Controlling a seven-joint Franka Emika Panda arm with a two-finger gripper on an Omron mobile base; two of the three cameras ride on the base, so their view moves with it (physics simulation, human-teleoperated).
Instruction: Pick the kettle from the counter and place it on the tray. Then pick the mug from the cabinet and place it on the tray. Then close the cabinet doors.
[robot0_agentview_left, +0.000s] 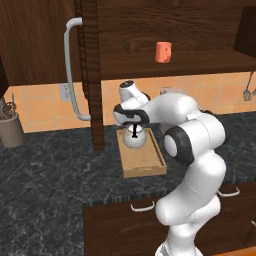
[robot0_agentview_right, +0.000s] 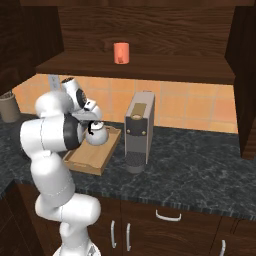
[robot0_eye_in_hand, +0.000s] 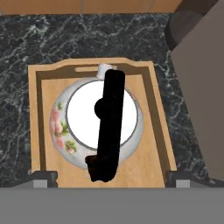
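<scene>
Pincer (robot0_eye_in_hand: 112, 175) spread wide above the kettle (robot0_eye_in_hand: 97, 124), which sits on the tray (robot0_eye_in_hand: 37, 127).

Its two fingertips (robot0_eye_in_hand: 43, 177) stand well apart at either side of the tray in the hand view, clear of the kettle's black handle and touching nothing. The kettle (robot0_agentview_left: 134, 137) rests at the far end of the wooden tray (robot0_agentview_left: 145, 167) on the dark speckled countertop (robot0_agentview_left: 45, 175). The orange mug (robot0_agentview_left: 163, 52) stands on the shelf of the open cabinet (robot0_agentview_left: 175, 62), whose door (robot0_agentview_left: 92, 75) hangs open with its curved bar handle (robot0_agentview_left: 70, 70) outward. A grey coffee machine (robot0_agentview_right: 139, 131) stands just right of the tray (robot0_agentview_right: 92, 162), and a beige utensil pot (robot0_agentview_left: 11, 129) sits far left.
</scene>
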